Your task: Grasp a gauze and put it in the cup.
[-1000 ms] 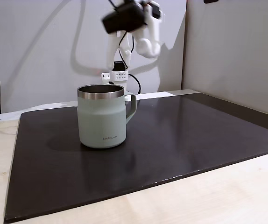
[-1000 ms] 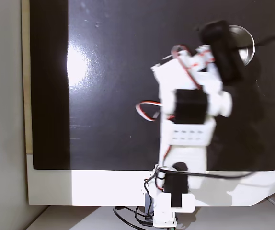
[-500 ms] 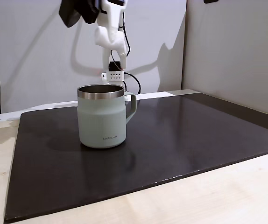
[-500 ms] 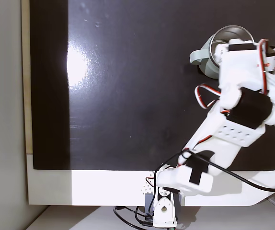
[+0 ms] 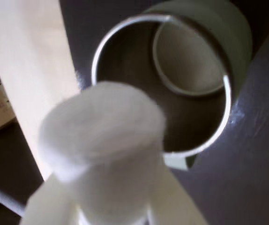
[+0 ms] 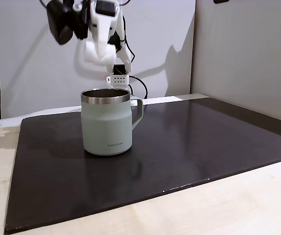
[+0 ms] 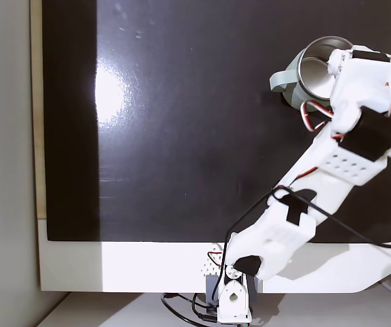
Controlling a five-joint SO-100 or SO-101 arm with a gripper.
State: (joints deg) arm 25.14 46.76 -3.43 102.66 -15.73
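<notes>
In the wrist view the gauze [image 5: 101, 126], a blurred soft white roll, sits clamped between my gripper's [image 5: 107, 159] two white fingers [image 5: 172, 199]. Below and beyond it stands the cup [image 5: 235, 33], pale green with a steel rim, its mouth open and nothing inside. The gauze hangs above the cup's near-left rim, partly over the pale wood. In a fixed view from the side, the arm's dark wrist head [image 6: 59, 22] is high up, left of the cup [image 6: 106, 125]. From above, the white arm [image 7: 359, 116] covers part of the cup [image 7: 287, 82].
The cup stands on a dark mat [image 6: 194, 142] lying on a pale wooden table [image 6: 238, 205]. A wall rises close behind the arm's base [image 7: 233, 300], with a side wall to the right. Cables [image 7: 345, 235] trail along the arm.
The arm has swung leftward in the side view, carrying its wrist head from above the cup's right to well left of it. From above, the arm moved toward the right edge.
</notes>
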